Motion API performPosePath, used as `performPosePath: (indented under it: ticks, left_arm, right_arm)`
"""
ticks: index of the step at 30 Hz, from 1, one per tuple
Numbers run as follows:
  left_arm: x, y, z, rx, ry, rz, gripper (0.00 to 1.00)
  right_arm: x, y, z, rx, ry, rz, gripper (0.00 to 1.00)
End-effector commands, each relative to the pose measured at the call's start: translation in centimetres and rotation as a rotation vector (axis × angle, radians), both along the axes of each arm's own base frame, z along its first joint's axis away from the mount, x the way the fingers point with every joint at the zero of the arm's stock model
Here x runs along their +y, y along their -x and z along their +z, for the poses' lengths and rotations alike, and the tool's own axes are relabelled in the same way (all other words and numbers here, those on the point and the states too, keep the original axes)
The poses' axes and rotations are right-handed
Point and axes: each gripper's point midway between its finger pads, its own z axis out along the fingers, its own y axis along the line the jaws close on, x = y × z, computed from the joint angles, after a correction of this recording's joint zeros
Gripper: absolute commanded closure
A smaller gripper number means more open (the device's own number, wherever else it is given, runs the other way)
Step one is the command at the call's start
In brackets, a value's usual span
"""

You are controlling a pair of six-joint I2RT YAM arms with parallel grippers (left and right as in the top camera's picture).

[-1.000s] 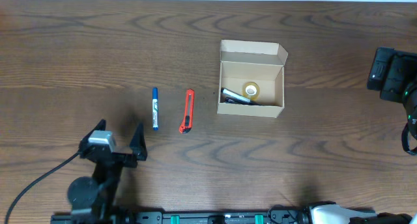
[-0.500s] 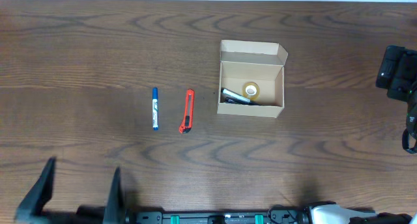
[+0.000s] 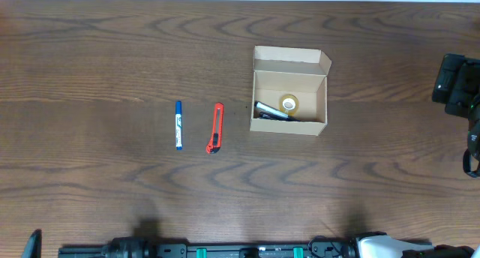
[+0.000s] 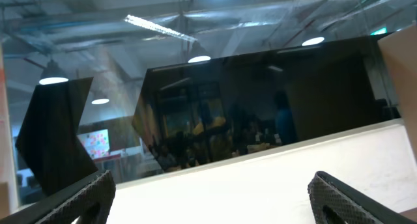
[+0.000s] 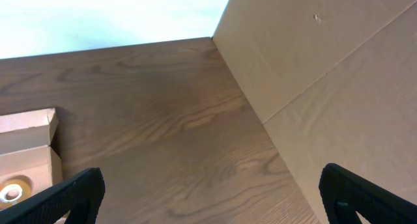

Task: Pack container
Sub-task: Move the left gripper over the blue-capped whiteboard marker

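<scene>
I'm watching my left hand pulling back off the worktop to its near edge, released and empty. The container is sitting open right of centre, holding a tape roll and a dark marker. The blue pen and red cutter are lying outside to its left, so I'm judging packing partly done. My right hand, also released, is waiting well to the container's right.

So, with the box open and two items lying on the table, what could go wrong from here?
1. The blue marker and red cutter lie close side by side; reaching for one could knock the other.
2. The tape roll and black pen cover part of the box floor, so the long cutter may sit high and block the lid.
</scene>
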Motion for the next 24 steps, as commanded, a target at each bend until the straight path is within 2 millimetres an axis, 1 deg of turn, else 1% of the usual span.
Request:
performPosePath:
  ticks: [1, 3, 6, 10, 14, 16, 17, 20, 21, 22, 24]
  left_arm:
    - [-0.3, 1.0, 0.5, -0.024, -0.006, -0.017, 0.05]
    - [0.1, 0.5, 0.0, 0.002, 0.007, 0.000, 0.05]
    - [-0.2, -0.3, -0.4, 0.044, 0.001, -0.020, 0.04]
    - [-0.7, -2.4, 0.6, 0.132, -0.010, -0.050, 0.05]
    - [-0.3, -6.8, 1.0, 0.372, -0.065, -0.017, 0.05]
    - [0.1, -8.9, 0.9, 0.493, -0.103, 0.013, 0.05]
    - [0.7, -10.1, 0.7, 0.570, -0.123, 0.046, 0.05]
    - [3.1, -13.6, -0.9, 0.777, -0.125, 0.169, 0.05]
    - [3.5, -14.6, -1.5, 0.824, -0.125, 0.191, 0.05]
    - [3.9, -16.0, -2.4, 0.880, -0.126, 0.202, 0.05]
    - [3.9, -18.0, -4.2, 0.970, -0.131, 0.188, 0.05]
  right_arm:
    - [-0.2, 0.0, -0.1, -0.003, -0.008, -0.013, 0.01]
    - [-0.2, 0.0, -0.1, -0.003, -0.009, -0.014, 0.01]
    - [-0.2, 0.0, -0.1, -0.004, -0.009, -0.014, 0.01]
    - [-0.2, 0.0, -0.1, -0.003, -0.008, -0.013, 0.01]
    - [-0.2, 0.0, -0.1, -0.003, -0.008, -0.013, 0.01]
    - [-0.2, 0.0, -0.1, -0.004, -0.009, -0.014, 0.01]
    - [-0.2, 0.0, -0.1, -0.003, -0.008, -0.013, 0.01]
    - [-0.2, 0.0, -0.1, -0.003, -0.009, -0.014, 0.01]
    - [-0.2, 0.0, -0.1, -0.003, -0.008, -0.013, 0.01]
    - [-0.2, 0.0, -0.1, -0.003, -0.008, -0.013, 0.01]
    - [-0.2, 0.0, -0.1, -0.003, -0.008, -0.013, 0.01]
